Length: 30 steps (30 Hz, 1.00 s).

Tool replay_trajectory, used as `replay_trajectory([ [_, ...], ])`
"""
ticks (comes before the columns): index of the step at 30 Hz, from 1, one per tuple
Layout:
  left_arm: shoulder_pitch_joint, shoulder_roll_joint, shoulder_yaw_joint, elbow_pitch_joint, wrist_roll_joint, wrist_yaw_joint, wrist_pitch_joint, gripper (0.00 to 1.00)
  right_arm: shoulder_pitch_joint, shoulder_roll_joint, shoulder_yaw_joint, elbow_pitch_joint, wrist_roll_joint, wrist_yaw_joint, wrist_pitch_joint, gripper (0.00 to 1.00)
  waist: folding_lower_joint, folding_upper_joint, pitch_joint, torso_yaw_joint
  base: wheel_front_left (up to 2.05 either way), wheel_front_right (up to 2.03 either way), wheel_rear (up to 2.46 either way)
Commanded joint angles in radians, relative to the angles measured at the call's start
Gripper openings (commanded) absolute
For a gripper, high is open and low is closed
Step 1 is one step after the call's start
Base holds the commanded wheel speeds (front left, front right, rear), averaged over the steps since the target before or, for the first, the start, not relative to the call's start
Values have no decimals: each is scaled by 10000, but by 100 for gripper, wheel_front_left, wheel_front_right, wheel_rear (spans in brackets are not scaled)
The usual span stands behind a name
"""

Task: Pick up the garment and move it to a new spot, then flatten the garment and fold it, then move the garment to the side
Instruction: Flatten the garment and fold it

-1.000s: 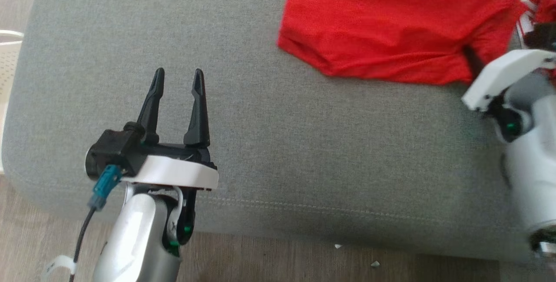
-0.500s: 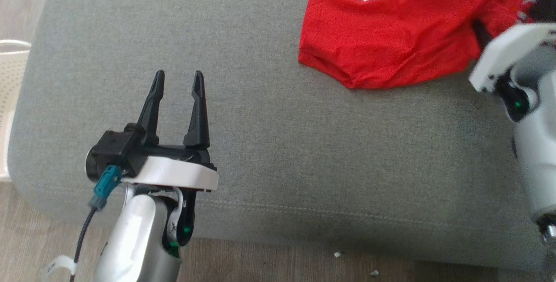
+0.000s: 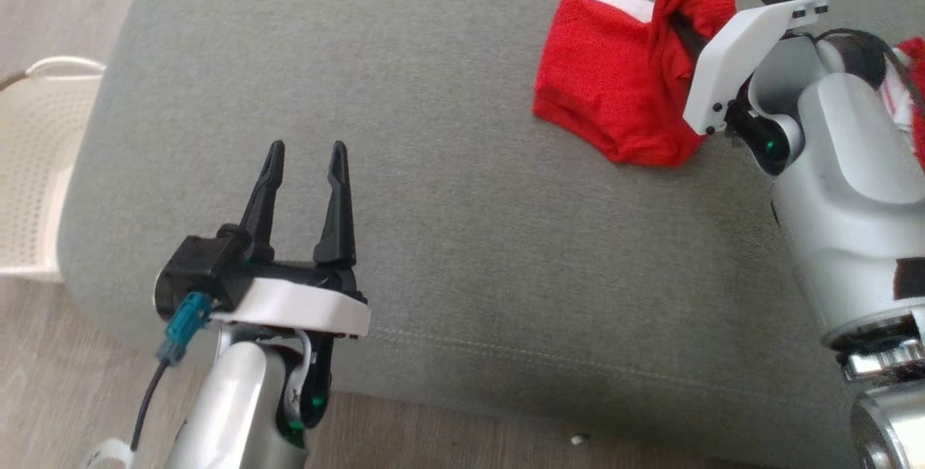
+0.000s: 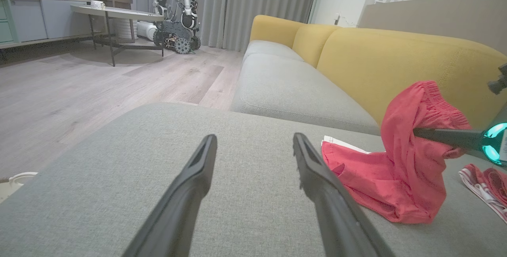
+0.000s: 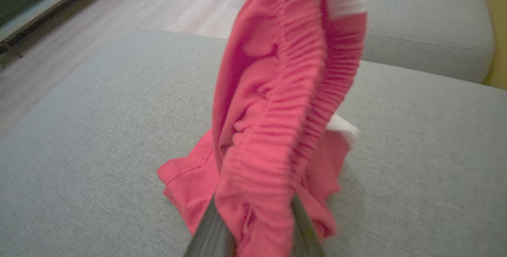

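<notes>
right arm lifts shorts off sofa: at the upper right of the head view, the right gripper (image 3: 685, 32) is clamped on the gathered elastic waistband of the red fabric shorts with white side trim (image 3: 614, 93) and has hauled that end up off the grey woven sofa cushion (image 3: 462, 252). a second ago the shorts lay stretched long and nearly flat across the top right of the frame. now they hang bunched in an upright fold from the grip, while the leg end still rests crumpled on the cushion just left of the arm. the whole head view has also shifted, so part of the apparent slide is the camera's own.

at the lower left of the frame, the left gripper (image 3: 307, 151) hovers over the near edge of the cushion, jaws apart and holding nothing, just as it did a second ago.

the pick-up looks to be under way, but the shorts are not yet clear of the cushion and no new spot has been reached. flattening and folding lie ahead, and the bunching means more spreading later. a striped red-and-white cloth (image 3: 907, 86) lies at the right edge of the frame, behind the right arm and apart from the shorts, and could get swept along. a white perforated plastic basket (image 3: 36, 144) stands at the left edge.
</notes>
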Motion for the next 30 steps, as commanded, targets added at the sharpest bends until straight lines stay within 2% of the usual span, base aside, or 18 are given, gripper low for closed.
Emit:
replay_trajectory([
  [1,-182,76,241,-367,-66,67,-49,100,-421,182,126,-237,53,63,12,0,0,0,88,199,0,0,0],
  [11,-223,76,-181,-376,-355,208,-49,100,-959,430,-206,1119,-476,63,-341,0,0,0,651,1179,0,0,0],
  [17,-318,76,-418,-413,-519,326,-49,100,-1278,523,-460,1797,-838,63,-647,0,0,0,896,1519,0,0,0],
  [18,-328,76,-446,-416,-536,340,-49,100,-1319,542,-500,1903,-896,63,-694,9,0,0,916,1546,0,0,0],
  [19,-334,76,-470,-417,-550,354,-49,100,-1362,561,-534,1999,-962,63,-749,98,0,0,934,1566,0,0,0],
  [24,-363,76,-488,-387,-572,421,-49,100,-1514,765,-375,2340,-1354,63,-1005,100,0,0,966,1508,0,0,0],
  [30,-443,76,-341,-289,-422,368,-49,100,-1685,1154,-314,2470,-1264,63,-1439,100,0,0,734,1032,0,0,0],
])
